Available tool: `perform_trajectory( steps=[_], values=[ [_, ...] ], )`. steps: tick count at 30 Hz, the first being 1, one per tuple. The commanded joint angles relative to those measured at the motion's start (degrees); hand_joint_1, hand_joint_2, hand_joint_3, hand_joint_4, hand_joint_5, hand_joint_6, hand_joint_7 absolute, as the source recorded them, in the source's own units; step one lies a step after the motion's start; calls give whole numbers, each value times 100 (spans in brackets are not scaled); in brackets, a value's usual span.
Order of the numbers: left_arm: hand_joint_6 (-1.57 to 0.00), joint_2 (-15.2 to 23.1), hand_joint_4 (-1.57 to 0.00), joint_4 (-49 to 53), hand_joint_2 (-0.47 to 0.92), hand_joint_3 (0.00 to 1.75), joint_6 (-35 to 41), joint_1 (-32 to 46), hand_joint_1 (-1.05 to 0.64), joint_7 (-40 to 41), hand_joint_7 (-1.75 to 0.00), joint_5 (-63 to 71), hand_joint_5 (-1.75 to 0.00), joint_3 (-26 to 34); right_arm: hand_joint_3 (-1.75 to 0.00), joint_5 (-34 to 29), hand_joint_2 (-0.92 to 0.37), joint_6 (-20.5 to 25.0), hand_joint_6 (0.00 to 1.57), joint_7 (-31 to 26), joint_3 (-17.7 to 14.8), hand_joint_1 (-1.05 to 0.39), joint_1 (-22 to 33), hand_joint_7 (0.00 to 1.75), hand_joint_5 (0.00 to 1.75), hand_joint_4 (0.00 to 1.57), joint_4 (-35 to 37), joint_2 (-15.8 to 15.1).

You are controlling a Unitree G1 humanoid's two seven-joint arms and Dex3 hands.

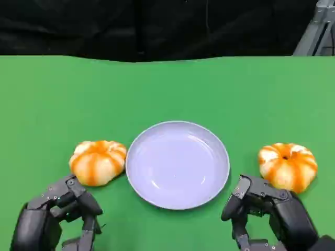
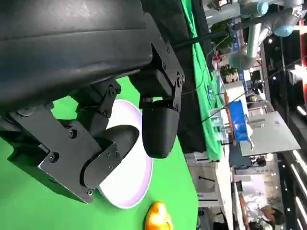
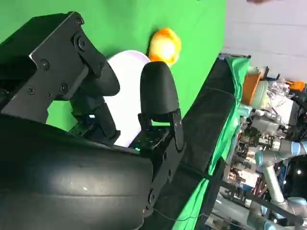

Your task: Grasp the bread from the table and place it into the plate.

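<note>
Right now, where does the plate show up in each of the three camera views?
Head view: the plate lies at the table's near centre, between two breads.
Left wrist view: the plate shows as a pale disc behind the left hand.
Right wrist view: the plate shows between the fingers of the right hand.
Shared landmark: the green table, under the plate in all three.

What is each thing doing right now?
Plate: empty, flat on the table.
Left bread: on the table, touching the plate's rim, not held.
Right bread: on the table, not held.
Left hand: nearly closed, holding nothing.
Right hand: nearly closed, holding nothing.
</note>
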Motion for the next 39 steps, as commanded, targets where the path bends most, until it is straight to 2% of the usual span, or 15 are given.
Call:
perform_trajectory(
  steps=[1,9,15,18,19,20,25,26,28,31,36,39],
  values=[
    [-78,49,-82,-50,35,142,12,25,-6,-65,-151,-106,-168,23,-144,84,-32,-42,77,17,-26,16,-12,144,165,89,-8,-40],
    [-78,73,-81,3,35,142,-53,3,-6,-69,-151,-103,-169,27,-143,57,-32,-23,77,3,-12,15,5,143,164,90,-26,-40],
    [-78,81,-81,-126,39,138,168,36,-7,28,-146,-47,-165,57,-144,74,-32,2,77,18,42,14,52,144,165,89,-72,-23],
    [-76,112,-76,-198,46,124,272,3,-9,125,-133,179,-160,66,-144,91,-32,43,76,29,55,13,76,144,166,88,-110,-20],
    [-73,126,-71,-224,51,111,298,-10,-12,162,-125,294,-153,67,-144,101,-32,63,76,35,59,12,88,144,166,87,-129,-20],
    [-72,148,-70,-269,54,106,363,-40,-13,212,-122,442,-151,62,-144,109,-32,82,76,41,65,12,99,145,166,87,-152,-21],
    [-62,271,-56,-523,76,59,823,-169,-19,460,-70,1215,-117,39,-141,94,-34,121,74,53,72,12,108,145,167,86,-198,-32],
    [-60,322,-54,-611,76,56,975,-228,-21,538,-65,1454,-114,49,-141,87,-35,136,74,51,84,12,103,145,167,86,-212,-20],
    [-59,371,-49,-728,83,35,1175,-297,-25,636,-51,1750,-106,59,-141,83,-35,160,74,49,102,14,97,145,167,86,-234,-4],
    [-54,551,-38,-890,90,17,1496,-442,-35,702,-38,2344,-98,29,-141,93,-35,138,74,40,96,14,74,145,167,87,-187,-5],
    [-47,1010,-27,-1010,92,10,1803,-665,-46,708,-29,3495,-92,-149,-139,77,-34,179,75,29,78,13,81,143,165,88,-194,-17],
    [-39,1356,-16,-1052,92,12,1949,-802,-56,711,-17,4414,-76,-391,-139,119,-35,187,75,45,75,13,93,143,166,87,-188,-14]
  ],
)
